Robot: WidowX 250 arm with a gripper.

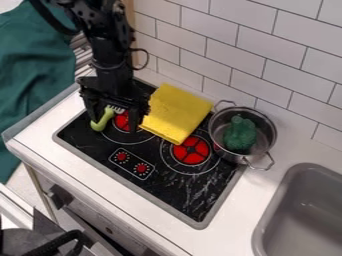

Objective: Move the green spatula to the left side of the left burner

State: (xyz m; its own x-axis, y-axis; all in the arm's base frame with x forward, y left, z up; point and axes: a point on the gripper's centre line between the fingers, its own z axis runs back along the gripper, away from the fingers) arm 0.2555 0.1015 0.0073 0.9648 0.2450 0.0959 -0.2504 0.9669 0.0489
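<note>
My black gripper (113,123) hangs over the left part of the stove with its two fingers spread wide apart. Between them lies the green spatula (102,121), its rounded handle end toward the front left and its pale slotted head pointing to the back right. The spatula rests at the left edge of the left burner (122,121), whose red centre is partly covered by the gripper. Whether a finger touches the spatula, I cannot tell.
A yellow cloth (175,113) lies right of the gripper, between the burners. To the right of the right burner (192,150) stands a metal pot (266,131) holding green broccoli (240,135). A grey sink (288,185) is at the right, the tiled wall behind.
</note>
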